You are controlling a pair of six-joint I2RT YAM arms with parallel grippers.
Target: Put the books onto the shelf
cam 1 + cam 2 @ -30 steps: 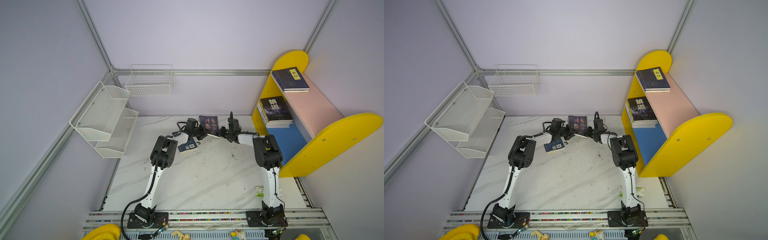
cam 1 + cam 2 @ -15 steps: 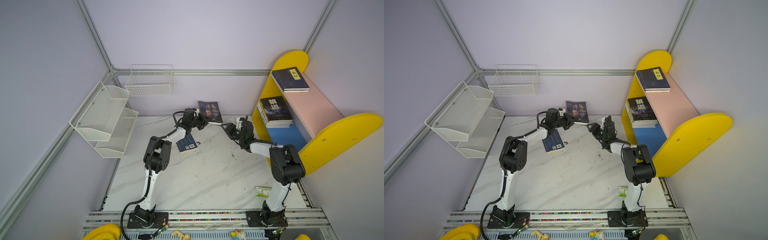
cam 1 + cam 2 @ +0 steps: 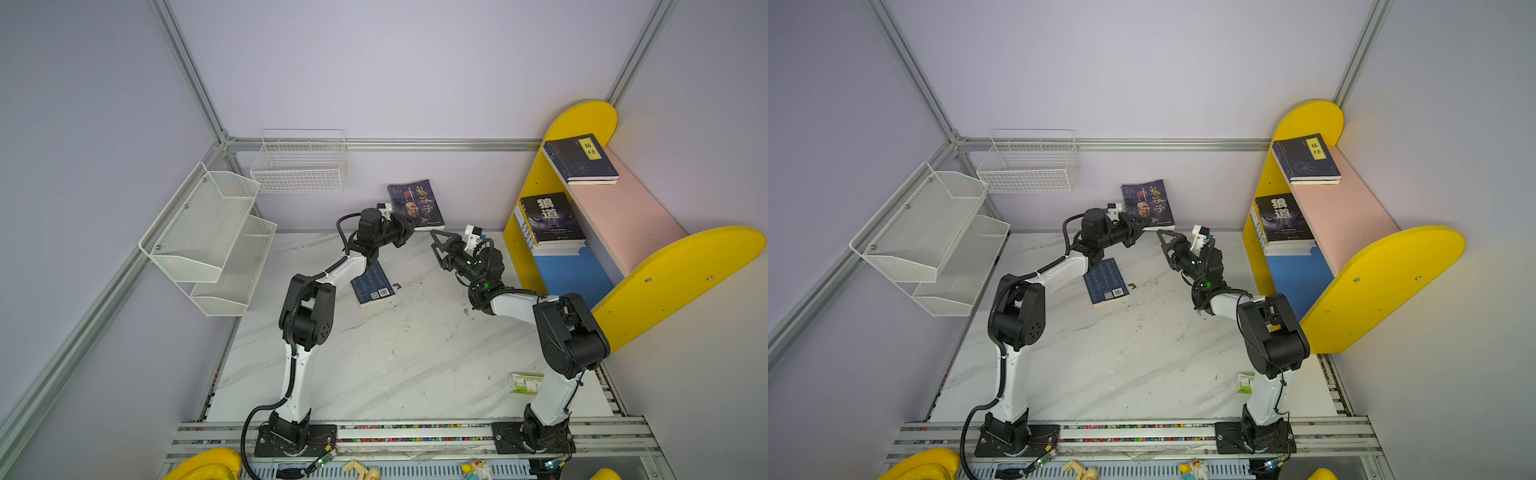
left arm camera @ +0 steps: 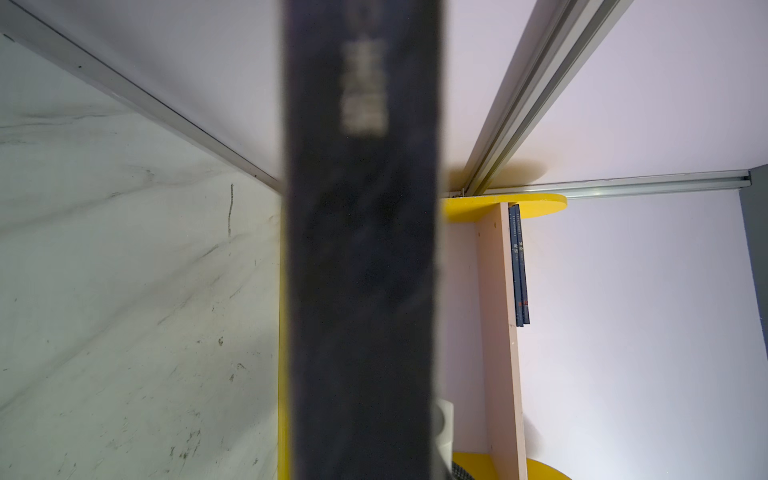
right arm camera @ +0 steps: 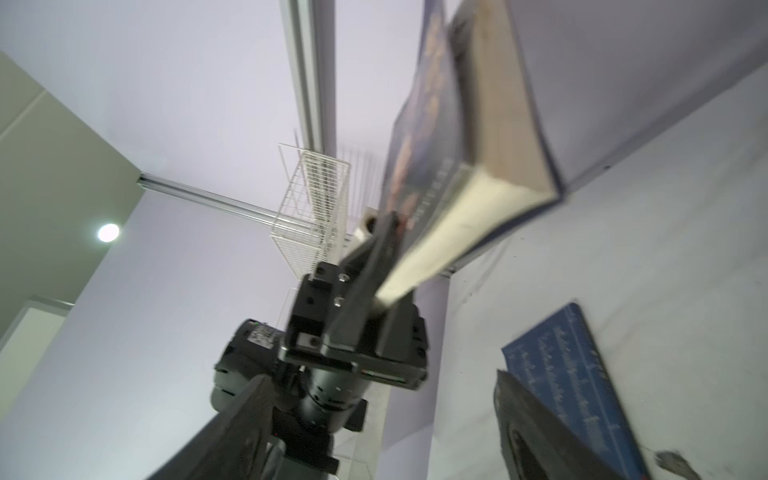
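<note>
Above marble tabletop [image 3: 395, 353], left fingers [image 3: 408, 226] pinch lower edge of dark book [image 3: 415, 201]

Bare marble tabletop [image 3: 395, 365] up front, navy book [image 3: 372, 286] lying farther back, pink board [image 3: 631, 220] mostly free

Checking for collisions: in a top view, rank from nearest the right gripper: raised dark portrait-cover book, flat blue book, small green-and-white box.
1. Raised dark portrait-cover book, just beyond the right gripper.
2. Flat blue book, lying left of centre.
3. Small green-and-white box, near the front right.
</note>
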